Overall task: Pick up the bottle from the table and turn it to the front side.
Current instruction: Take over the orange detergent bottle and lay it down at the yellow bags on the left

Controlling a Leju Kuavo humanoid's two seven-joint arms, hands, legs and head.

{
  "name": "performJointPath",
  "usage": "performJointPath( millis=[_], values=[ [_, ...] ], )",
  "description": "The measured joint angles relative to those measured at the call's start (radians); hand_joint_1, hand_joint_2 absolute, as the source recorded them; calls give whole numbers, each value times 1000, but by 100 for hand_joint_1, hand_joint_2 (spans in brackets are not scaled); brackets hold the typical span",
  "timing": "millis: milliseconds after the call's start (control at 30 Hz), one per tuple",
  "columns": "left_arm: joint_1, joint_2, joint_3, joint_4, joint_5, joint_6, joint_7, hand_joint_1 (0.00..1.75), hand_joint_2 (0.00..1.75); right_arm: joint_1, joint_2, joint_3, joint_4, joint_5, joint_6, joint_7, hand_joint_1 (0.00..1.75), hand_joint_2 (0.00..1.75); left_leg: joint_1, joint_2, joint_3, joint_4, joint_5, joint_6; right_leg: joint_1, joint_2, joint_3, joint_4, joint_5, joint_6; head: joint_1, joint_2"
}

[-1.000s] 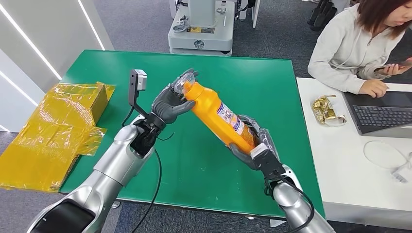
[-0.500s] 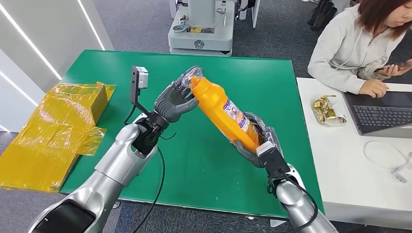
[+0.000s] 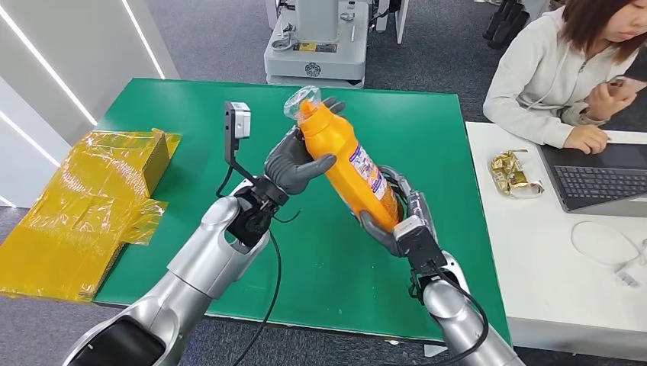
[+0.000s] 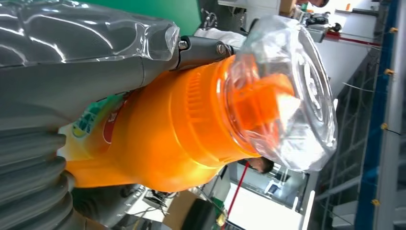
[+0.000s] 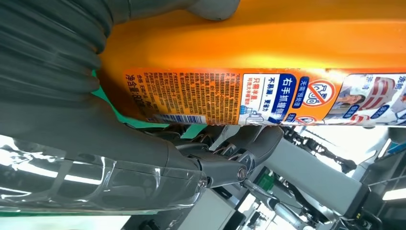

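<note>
An orange bottle (image 3: 345, 162) with a clear cap cover is held in the air over the green table (image 3: 168, 103), steeply tilted with its cap up and away from me. My left hand (image 3: 294, 162) is open at its upper part just below the neck. My right hand (image 3: 397, 217) holds its base from below. Its printed label (image 3: 366, 171) faces right. In the left wrist view the bottle's (image 4: 167, 129) clear cap (image 4: 287, 96) is close up. In the right wrist view the label (image 5: 249, 98) with small print lies against the hand.
A crumpled yellow plastic sheet (image 3: 84, 206) lies over the table's left edge. A person (image 3: 564, 69) sits at a white table (image 3: 564, 274) on the right, with a laptop (image 3: 595, 179) and a gold wrapper (image 3: 513, 171). A grey machine base (image 3: 317, 46) stands beyond the table.
My right hand has raised the bottle and tipped it more upright, its cap rising and moving right. The left hand has moved with it, up and to the right.
</note>
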State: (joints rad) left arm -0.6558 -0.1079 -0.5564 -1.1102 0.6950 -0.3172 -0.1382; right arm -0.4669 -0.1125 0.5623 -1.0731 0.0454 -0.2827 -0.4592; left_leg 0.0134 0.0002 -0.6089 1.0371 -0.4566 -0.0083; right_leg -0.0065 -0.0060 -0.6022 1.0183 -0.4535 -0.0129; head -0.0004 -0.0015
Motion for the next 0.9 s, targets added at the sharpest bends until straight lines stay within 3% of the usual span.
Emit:
performJointPath(
  millis=[200, 333, 767, 833, 900],
  values=[
    [-8, -13, -6, -5, -13, 28, -3, 5, 175, -2, 29, 0, -3, 19, 5, 17, 175, 175, 0, 0, 0, 0, 0, 0, 0, 0, 0, 0, 0, 0, 0, 0],
    [-16, -17, -11, -4, -58, 62, -33, 172, 175, -4, 44, -1, -1, 40, 12, 26, 175, 175, 0, 0, 0, 0, 0, 0, 0, 0, 0, 0, 0, 0, 0, 0],
    [-46, -31, -18, 78, -76, 49, -55, 175, 175, -9, 57, -19, 44, 58, 22, 17, 171, 175, 0, 0, 0, 0, 0, 0, 0, 0, 0, 0, 0, 0, 0, 0],
    [-48, -31, -18, 87, -77, 47, -58, 175, 175, -10, 57, -20, 49, 59, 22, 16, 99, 175, 0, 0, 0, 0, 0, 0, 0, 0, 0, 0, 0, 0, 0, 0],
    [-50, -31, -18, 95, -80, 46, -60, 175, 175, -10, 57, -21, 54, 60, 21, 13, 16, 175, 0, 0, 0, 0, 0, 0, 0, 0, 0, 0, 0, 0, 0, 0]
  ],
)
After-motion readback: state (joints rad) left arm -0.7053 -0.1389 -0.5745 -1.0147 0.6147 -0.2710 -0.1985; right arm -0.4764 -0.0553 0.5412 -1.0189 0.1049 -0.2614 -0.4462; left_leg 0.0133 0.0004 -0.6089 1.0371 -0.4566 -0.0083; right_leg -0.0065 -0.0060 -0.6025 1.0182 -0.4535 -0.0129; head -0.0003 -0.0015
